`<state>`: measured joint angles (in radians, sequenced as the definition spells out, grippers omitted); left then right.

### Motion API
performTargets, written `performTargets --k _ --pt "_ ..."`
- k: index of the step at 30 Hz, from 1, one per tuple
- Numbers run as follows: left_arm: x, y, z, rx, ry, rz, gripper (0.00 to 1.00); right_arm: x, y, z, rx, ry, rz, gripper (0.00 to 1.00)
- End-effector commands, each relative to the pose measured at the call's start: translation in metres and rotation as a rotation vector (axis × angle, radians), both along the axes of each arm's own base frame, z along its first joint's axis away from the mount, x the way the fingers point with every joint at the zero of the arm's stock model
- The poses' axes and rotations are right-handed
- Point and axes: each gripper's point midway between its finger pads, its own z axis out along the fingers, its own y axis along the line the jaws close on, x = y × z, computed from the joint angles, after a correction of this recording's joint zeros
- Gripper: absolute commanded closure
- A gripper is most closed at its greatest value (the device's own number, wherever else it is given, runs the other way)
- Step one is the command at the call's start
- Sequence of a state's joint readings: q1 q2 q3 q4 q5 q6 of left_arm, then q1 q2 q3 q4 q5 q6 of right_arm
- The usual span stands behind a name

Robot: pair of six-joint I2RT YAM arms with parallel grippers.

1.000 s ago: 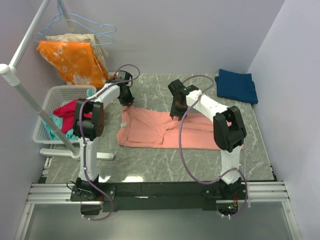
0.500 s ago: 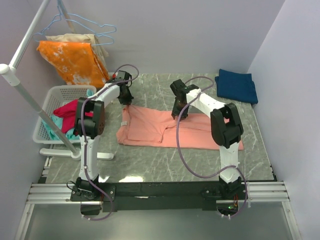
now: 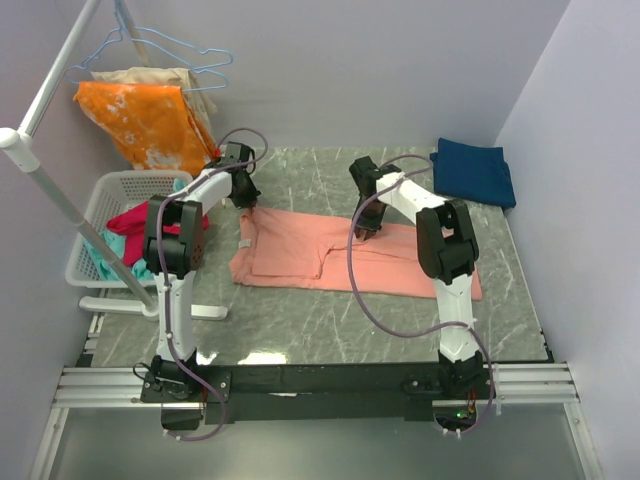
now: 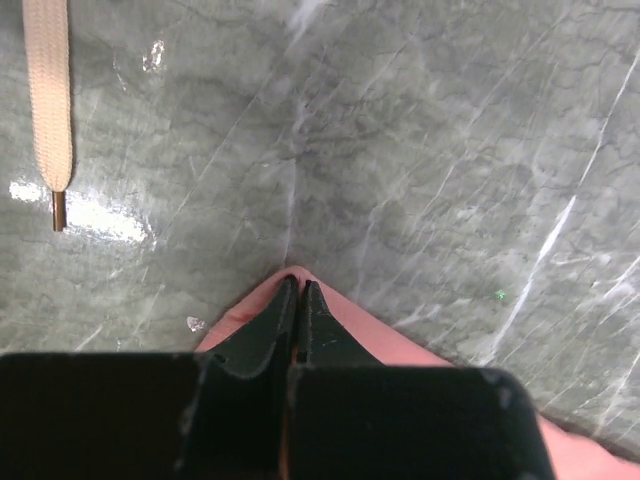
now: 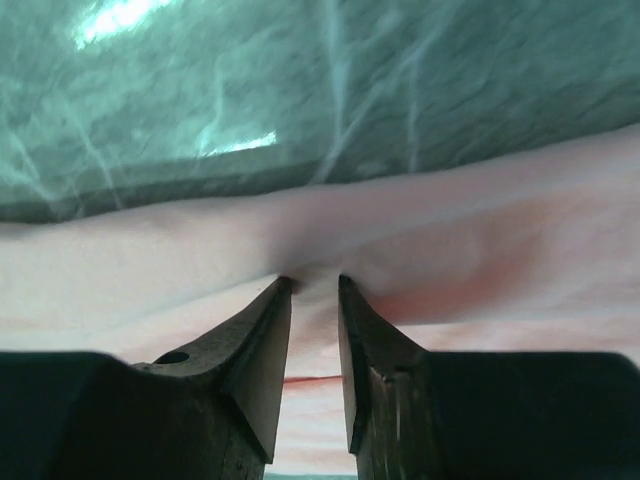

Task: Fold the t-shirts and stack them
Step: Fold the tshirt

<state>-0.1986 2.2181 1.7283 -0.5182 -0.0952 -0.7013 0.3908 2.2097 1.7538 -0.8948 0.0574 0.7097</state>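
Salmon-pink shirt (image 3: 300,250) flat | left hand (image 4: 297,284) clamps far corner | right hand (image 5: 312,281) closes on fold short of far edge (marble table (image 3: 300,180) beyond)

table (image 3: 300,320): salmon t-shirt (image 3: 300,250), navy t-shirt (image 3: 473,172)

R fingers (image 5: 262,345) pinch pink shirt (image 5: 480,225) fold.

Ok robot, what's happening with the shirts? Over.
Left end effector shut on pink shirt, far corner. Right end effector closing on a fold short of its far edge. Navy shirt folded, far right, apart.
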Motion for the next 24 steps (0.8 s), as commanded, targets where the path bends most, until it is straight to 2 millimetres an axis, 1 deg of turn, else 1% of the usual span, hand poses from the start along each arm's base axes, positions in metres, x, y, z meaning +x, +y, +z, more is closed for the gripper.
performTargets --k 1,2,4,5,9,11,13,14,15,16,17,18,19,20,21,22,24 --pt "0.028 0.001 0.034 -0.017 -0.109 0.027 0.99 0.0 -0.024 -0.008 -0.056 0.057 -0.042 0.68" --pt "0.031 0.0 0.037 -0.016 -0.117 0.028 0.99 0.001 -0.03 -0.008 -0.067 0.055 -0.055 0.68" --pt "0.033 0.005 0.034 0.006 -0.116 0.051 0.99 0.002 -0.032 -0.007 -0.068 0.05 -0.061 0.68" --pt "0.035 0.007 0.036 0.014 -0.124 0.056 0.99 0.001 -0.037 -0.007 -0.076 0.054 -0.07 0.69" --pt "0.04 0.017 0.039 0.05 -0.128 0.105 0.99 0.0 -0.044 -0.004 -0.073 0.043 -0.081 0.69" --pt "0.045 0.014 0.042 0.041 -0.147 0.094 0.99 0.0 -0.042 -0.003 -0.067 0.03 -0.058 0.71" --pt "0.048 0.009 0.046 0.028 -0.162 0.067 0.99 0.006 -0.039 0.009 -0.05 -0.023 -0.037 0.7" --pt "0.049 0.007 0.049 0.024 -0.174 0.053 0.98 0.005 -0.04 0.01 -0.049 -0.032 -0.033 0.69" --pt "0.053 0.006 0.053 0.026 -0.194 0.038 0.93 0.009 -0.04 0.025 -0.04 -0.079 -0.023 0.68" --pt "0.053 0.006 0.057 0.027 -0.206 0.029 0.77 0.014 -0.04 0.033 -0.033 -0.116 -0.02 0.63" --pt "0.053 0.007 0.061 0.032 -0.219 0.024 0.67 0.014 -0.041 0.038 -0.033 -0.135 -0.016 0.61" --pt "0.058 0.008 0.069 0.041 -0.257 0.016 0.56 0.016 -0.042 0.052 -0.032 -0.174 -0.01 0.58" --pt "0.055 0.01 0.076 0.051 -0.274 0.017 0.39 0.02 -0.044 0.06 -0.04 -0.203 -0.011 0.51" --pt "0.056 0.012 0.081 0.057 -0.292 0.016 0.35 0.021 -0.046 0.066 -0.043 -0.224 -0.007 0.49" --pt "0.057 0.011 0.088 0.067 -0.31 0.003 0.31 0.023 -0.047 0.08 -0.042 -0.259 -0.001 0.47" --pt "0.057 0.012 0.098 0.068 -0.329 0.004 0.28 0.024 -0.05 0.085 -0.056 -0.275 0.0 0.43" --pt "0.055 0.01 0.105 0.067 -0.337 -0.009 0.28 0.024 -0.055 0.098 -0.079 -0.302 0.005 0.41"
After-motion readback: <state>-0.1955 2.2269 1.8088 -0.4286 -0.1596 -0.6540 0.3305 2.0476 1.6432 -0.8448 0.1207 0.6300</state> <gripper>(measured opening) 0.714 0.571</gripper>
